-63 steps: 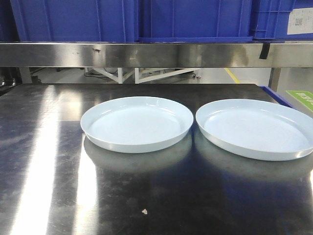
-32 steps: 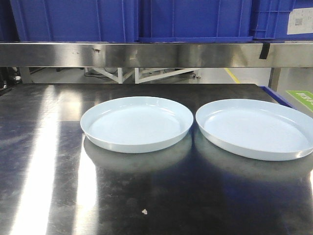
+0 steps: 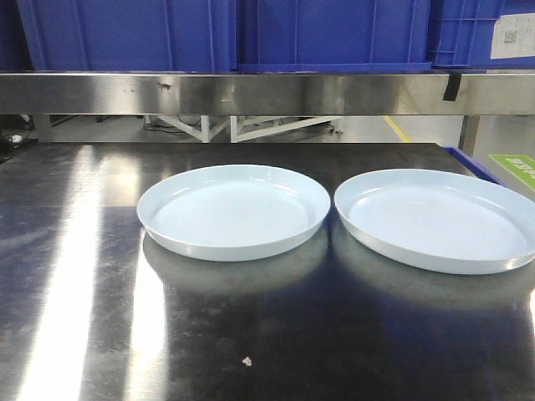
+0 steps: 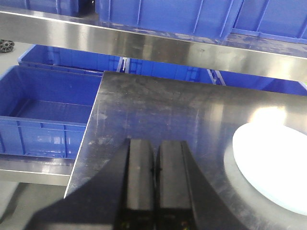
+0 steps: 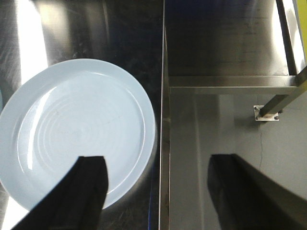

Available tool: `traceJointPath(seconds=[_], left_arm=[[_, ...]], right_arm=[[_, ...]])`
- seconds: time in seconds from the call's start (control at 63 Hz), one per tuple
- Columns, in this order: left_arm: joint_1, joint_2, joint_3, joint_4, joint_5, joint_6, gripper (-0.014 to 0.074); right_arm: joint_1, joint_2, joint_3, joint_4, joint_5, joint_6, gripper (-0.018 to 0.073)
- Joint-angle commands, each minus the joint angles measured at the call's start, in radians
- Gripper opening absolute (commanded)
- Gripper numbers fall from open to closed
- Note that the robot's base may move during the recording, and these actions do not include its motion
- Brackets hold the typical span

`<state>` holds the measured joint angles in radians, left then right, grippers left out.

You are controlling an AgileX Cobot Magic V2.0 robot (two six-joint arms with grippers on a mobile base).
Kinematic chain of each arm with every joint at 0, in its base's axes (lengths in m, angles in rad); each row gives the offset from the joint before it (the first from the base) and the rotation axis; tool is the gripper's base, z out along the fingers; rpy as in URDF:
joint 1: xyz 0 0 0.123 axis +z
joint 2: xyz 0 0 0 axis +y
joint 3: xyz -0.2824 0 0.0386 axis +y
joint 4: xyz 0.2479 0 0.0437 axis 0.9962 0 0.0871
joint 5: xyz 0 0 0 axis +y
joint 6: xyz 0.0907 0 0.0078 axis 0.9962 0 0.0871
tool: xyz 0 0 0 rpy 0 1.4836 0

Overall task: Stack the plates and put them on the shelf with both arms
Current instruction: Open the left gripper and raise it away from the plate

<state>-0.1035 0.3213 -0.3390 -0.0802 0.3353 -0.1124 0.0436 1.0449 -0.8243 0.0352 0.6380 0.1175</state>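
Two pale blue-white plates lie side by side on the steel table, the left plate (image 3: 234,213) and the right plate (image 3: 435,219), rims almost touching. The shelf rail (image 3: 251,92) runs above them at the back. Neither gripper shows in the front view. My left gripper (image 4: 156,143) is shut with nothing in it, hovering over the table's left part, and the left plate (image 4: 276,167) lies to its right. My right gripper (image 5: 158,158) is open and empty above the table's right edge, one finger (image 5: 88,187) over the right plate (image 5: 76,120).
Blue crates (image 3: 318,33) stand on the shelf. More blue crates (image 4: 43,110) sit lower, left of the table. The table's right edge (image 5: 163,96) drops to the floor, where a table leg (image 5: 278,103) stands. A small crumb (image 3: 247,361) lies near the front.
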Motion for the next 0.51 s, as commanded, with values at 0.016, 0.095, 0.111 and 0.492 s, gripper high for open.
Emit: traceJointPath(seconds=[0.016,0.095,0.111,0.492], left_arm=[[0.000,0.006,-0.031,-0.002,-0.094,-0.009,0.0092],[0.000,0.006,-0.031,-0.002,-0.094,-0.009,0.0092],[0.000,0.006,-0.031,-0.002,-0.094,-0.009,0.0092],[0.000,0.006,-0.031,-0.002,-0.094,-0.009,0.0092]], right_arm=[[-0.007,0.017,-0.036,0.002,-0.055,-0.005,0.0590],[-0.007,0.044,-0.036,0.002,-0.059,-0.005,0.0590],[-0.007,0.050,-0.036,0.002,-0.061,-0.005,0.0590],[-0.007,0.290,-0.089,0.002,-0.136,-0.005,0.0590]])
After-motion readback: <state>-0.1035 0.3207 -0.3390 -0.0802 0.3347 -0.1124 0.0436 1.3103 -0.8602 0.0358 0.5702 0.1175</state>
